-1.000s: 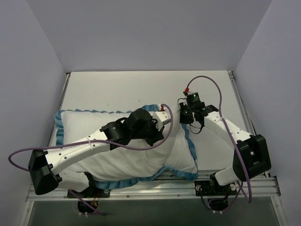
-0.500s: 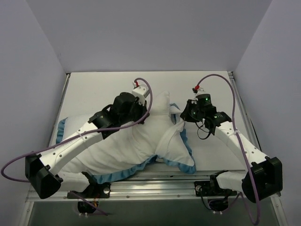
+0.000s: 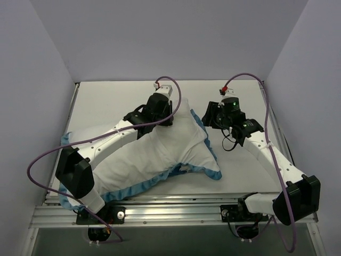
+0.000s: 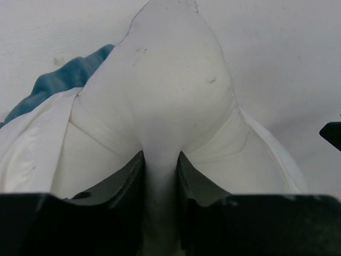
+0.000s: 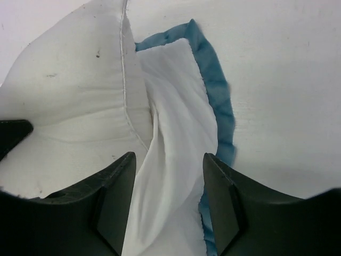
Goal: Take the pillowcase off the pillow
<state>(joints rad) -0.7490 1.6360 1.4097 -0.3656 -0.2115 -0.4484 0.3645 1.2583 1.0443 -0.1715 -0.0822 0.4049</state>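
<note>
With the left gripper opening around the pillow corner, I should close the parted right gripper on the pillowcase hem and draw it toward 6 o'clock.

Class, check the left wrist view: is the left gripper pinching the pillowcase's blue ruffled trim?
No, the left gripper is opening around a white fold of the pillow, while the blue trim of the pillowcase lies off to the side.

Top external: high behind the arm bases, angled down over the whole bench. Left wrist: close behind the left claw, facing forward past it. Right wrist: likewise behind the right claw. Shared: pillow corner ahead of both claws.
</note>
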